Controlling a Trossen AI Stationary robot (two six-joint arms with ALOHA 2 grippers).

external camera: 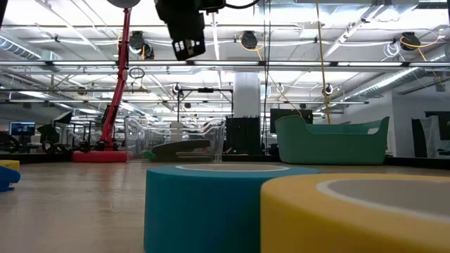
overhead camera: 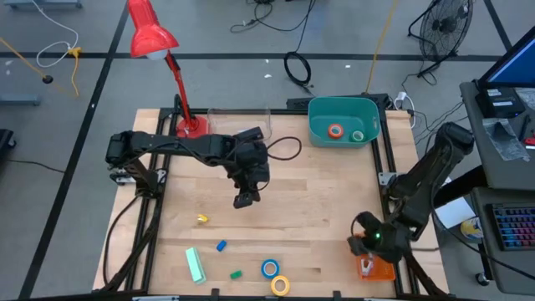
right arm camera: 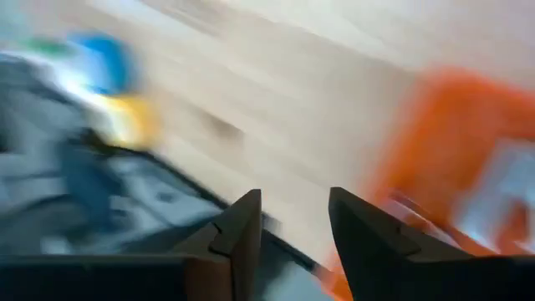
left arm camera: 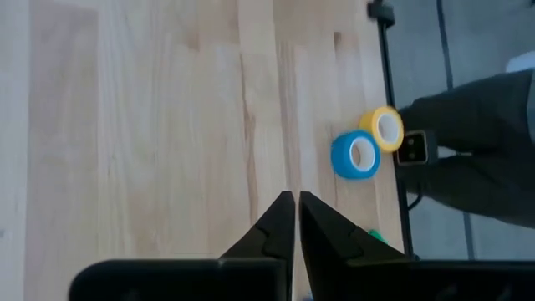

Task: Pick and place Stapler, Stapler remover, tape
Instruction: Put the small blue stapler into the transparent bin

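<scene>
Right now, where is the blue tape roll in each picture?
High view: blue tape roll near the table's front edge, touching the yellow tape roll.
Low view: big blue roll in front, yellow overlapping it.
Left wrist view: beside yellow.
Right wrist view: a blue blur, probably it.
Shared landmark: the yellow roll.

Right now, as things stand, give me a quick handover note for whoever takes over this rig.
Left gripper: shut, empty, hanging over mid-table.
Right gripper: jaws apart, nothing between them, at the near right corner over an orange object whose identity I can't tell.
Done: orange tape and green tape lie in the teal bin.
Left: blue tape and yellow tape sit together at the near edge. Several small pieces and a pale green bar also lie on the table; I can't tell stapler from remover.
</scene>
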